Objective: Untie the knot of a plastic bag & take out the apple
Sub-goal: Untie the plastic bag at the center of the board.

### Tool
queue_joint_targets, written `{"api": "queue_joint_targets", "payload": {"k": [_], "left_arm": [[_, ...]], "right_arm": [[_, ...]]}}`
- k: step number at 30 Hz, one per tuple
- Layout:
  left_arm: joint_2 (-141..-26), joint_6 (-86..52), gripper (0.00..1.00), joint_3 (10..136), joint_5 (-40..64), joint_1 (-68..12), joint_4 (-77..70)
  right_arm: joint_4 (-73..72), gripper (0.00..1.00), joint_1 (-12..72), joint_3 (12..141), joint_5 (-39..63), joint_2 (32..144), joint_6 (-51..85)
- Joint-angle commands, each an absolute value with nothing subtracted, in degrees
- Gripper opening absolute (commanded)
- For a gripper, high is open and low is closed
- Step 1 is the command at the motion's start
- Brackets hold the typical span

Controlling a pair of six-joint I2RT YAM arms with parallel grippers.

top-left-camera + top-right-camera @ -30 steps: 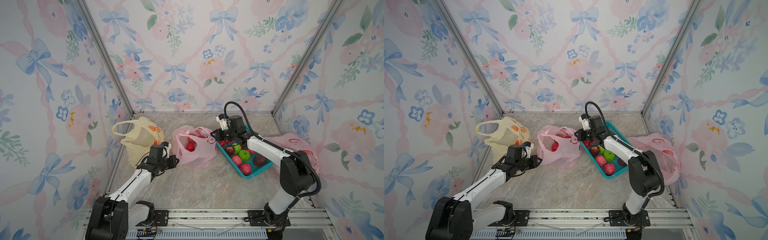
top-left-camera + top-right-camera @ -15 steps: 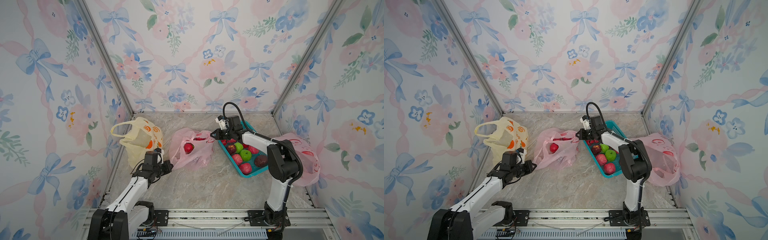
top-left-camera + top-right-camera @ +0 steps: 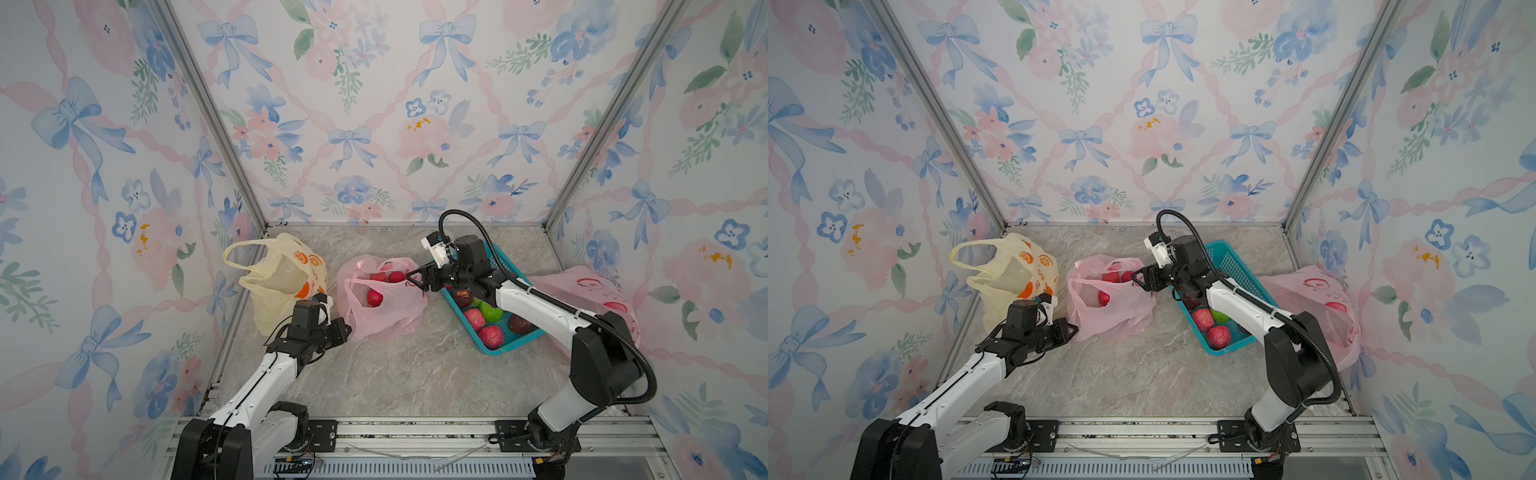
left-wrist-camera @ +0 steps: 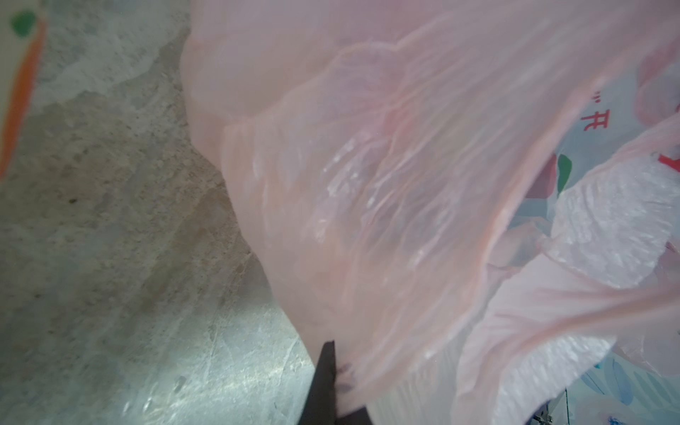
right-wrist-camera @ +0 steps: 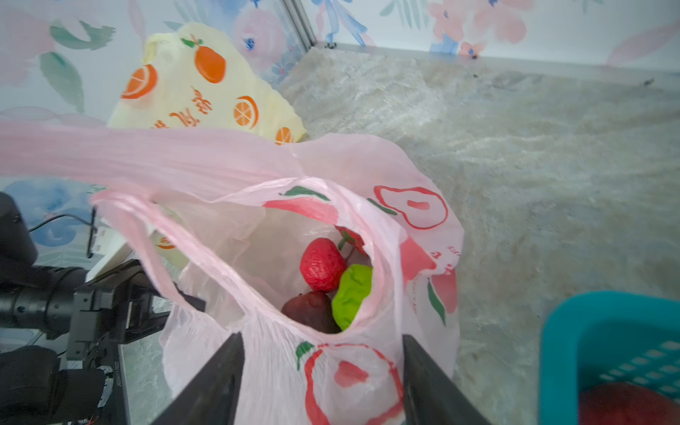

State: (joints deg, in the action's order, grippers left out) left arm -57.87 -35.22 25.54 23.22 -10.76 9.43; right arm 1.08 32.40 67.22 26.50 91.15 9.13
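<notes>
L tool (image 3: 344,331): clamped on pink bag (image 3: 388,309), near-left corner | R tool (image 3: 417,281): jaws wide, at bag's right rim | apple (image 5: 322,268): in bag

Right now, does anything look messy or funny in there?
Nothing has spilled. The middle pink bag sags open with apples inside, and the left gripper pinches one corner of it.

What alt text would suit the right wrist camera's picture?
An open pink plastic bag holds a red apple, a green apple and a dark apple, seen between the spread black fingers of the right gripper. A yellow orange-print bag lies beyond.
</notes>
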Motion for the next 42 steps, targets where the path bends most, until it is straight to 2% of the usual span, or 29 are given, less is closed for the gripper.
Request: {"api": "queue_joint_targets", "payload": {"k": [1,6,9,13,18,25,30,34,39,42], "left_arm": [[-56.9,-36.4,0.0,27.5,23.6,-11.8,9.2],[-57.0,-36.8,0.0,28.1,24.1,-12.7,9.2],[-56.5,-37.5,0.0,28.2,24.9,-13.4,8.3],[-55.7,-37.9,0.0,28.6,25.5,-13.7,8.3],[-55.6,-38.8,0.0,28.4,25.9,-14.2,7.3],[-55.4,-39.5,0.0,29.2,25.7,-15.2,7.2],[-55.3,-40.6,0.0,29.1,25.1,-16.6,6.2],[-55.4,-41.3,0.0,28.9,25.0,-17.6,4.9],[-55.2,-41.9,0.0,28.5,25.1,-18.2,4.5],[-54.9,-42.2,0.0,28.3,25.0,-18.4,4.2]], "right_arm": [[-0.3,0.74,37.4,65.2,23.3,88.2,2.5],[1.4,0.77,42.9,68.2,17.9,90.3,-0.1],[0.2,0.84,44.6,68.4,10.8,90.3,0.2],[-1.5,0.85,44.9,66.5,6.6,86.3,1.6],[4.8,0.93,45.0,66.7,-4.9,80.5,2.2],[21.5,0.93,39.6,69.8,-1.3,77.1,2.4],[17.0,0.93,46.0,68.0,8.5,76.2,-1.6],[14.1,0.95,50.9,72.7,8.8,84.2,-3.6],[13.9,1.0,51.1,81.3,9.8,94.3,-6.0],[14.7,0.98,51.2,86.0,10.9,99.9,-7.7]]}}
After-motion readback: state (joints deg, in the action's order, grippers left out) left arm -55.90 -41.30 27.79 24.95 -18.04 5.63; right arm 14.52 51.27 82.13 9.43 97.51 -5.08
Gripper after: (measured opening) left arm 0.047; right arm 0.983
